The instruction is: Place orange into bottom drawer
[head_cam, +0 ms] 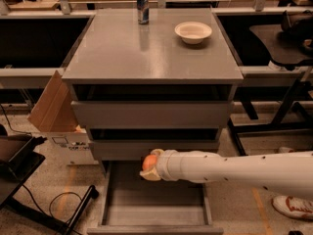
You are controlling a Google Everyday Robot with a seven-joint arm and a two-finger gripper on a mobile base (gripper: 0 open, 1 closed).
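Observation:
The orange [148, 162] is small and round, held in my gripper [149, 166], which is shut on it. My white arm reaches in from the right edge. The gripper holds the orange above the back part of the bottom drawer [155, 207], which is pulled out toward the camera and shows a flat grey floor with thin side walls. The orange hangs just in front of the middle drawer's face [122, 150] of the grey cabinet.
A white bowl [193, 32] and a dark can [142, 6] stand on the cabinet top [146, 53]. A cardboard box [54, 109] leans at the cabinet's left. A black stand [19, 170] is at the lower left. A person's shoe [292, 207] is at the lower right.

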